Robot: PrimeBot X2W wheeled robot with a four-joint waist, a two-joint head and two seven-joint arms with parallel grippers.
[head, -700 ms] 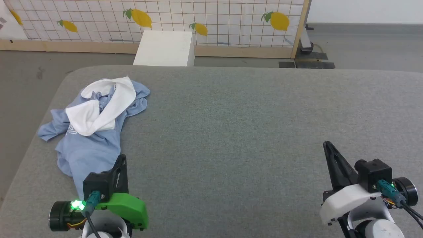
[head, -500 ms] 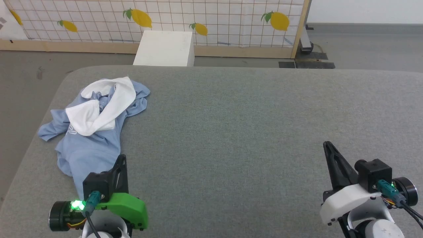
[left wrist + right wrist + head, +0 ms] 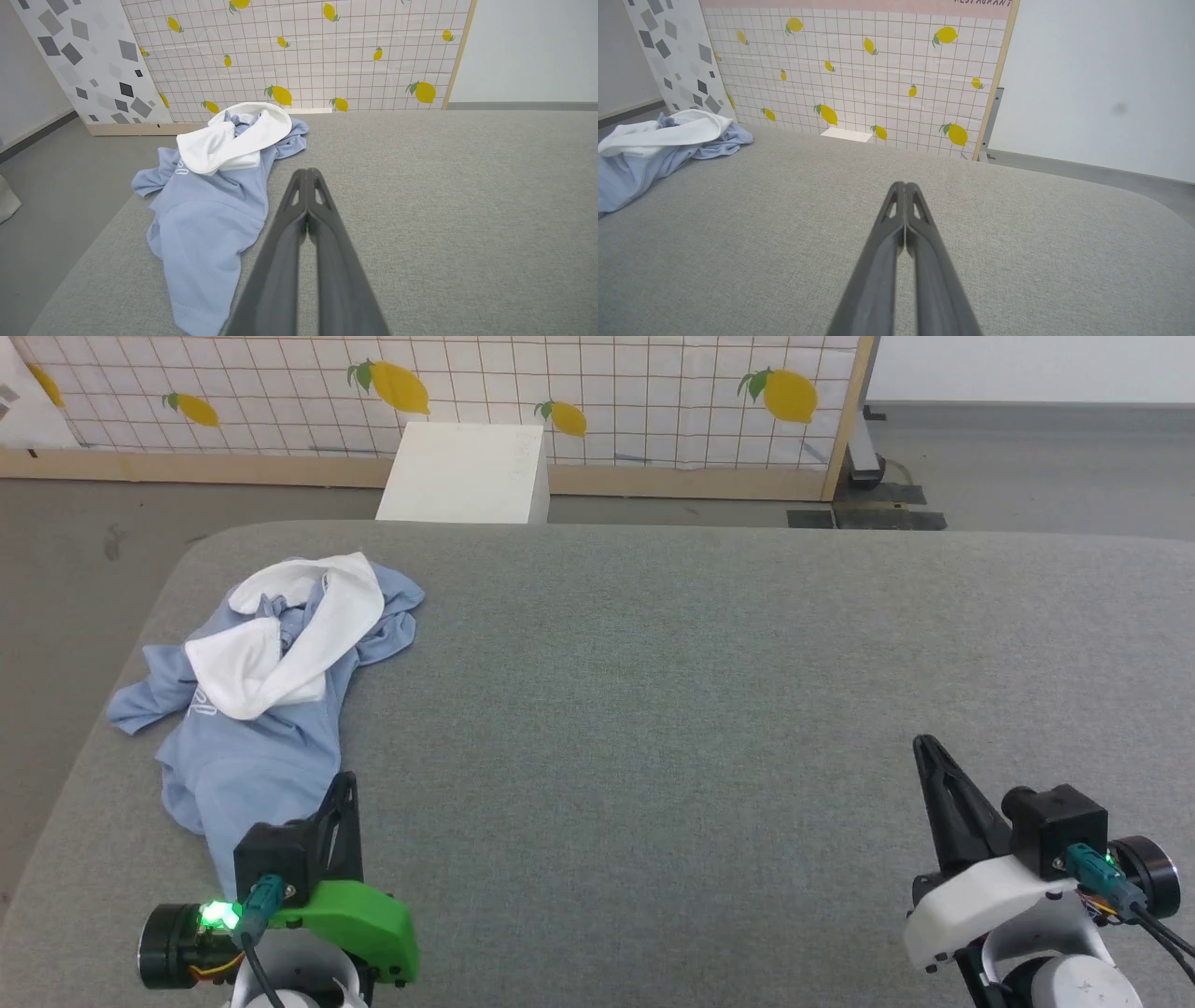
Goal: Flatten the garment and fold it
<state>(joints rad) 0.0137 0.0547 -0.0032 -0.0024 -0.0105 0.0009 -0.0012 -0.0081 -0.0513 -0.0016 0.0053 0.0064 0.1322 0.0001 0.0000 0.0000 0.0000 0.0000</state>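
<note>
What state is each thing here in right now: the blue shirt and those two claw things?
shirt: crumpled in a heap, not yet flattened or folded, white inside showing on top, lying on the grey padded surface, held by nothing.
left gripper: shut, holding nothing, beside the shirt's near end.
right gripper: shut, holding nothing, over bare surface far from the shirt.

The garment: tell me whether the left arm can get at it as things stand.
Probably yes. The garment lies crumpled just ahead of the left gripper, its near hem beside it, with nothing between them on the grey surface. The jaws are shut, so they must open first.
</note>
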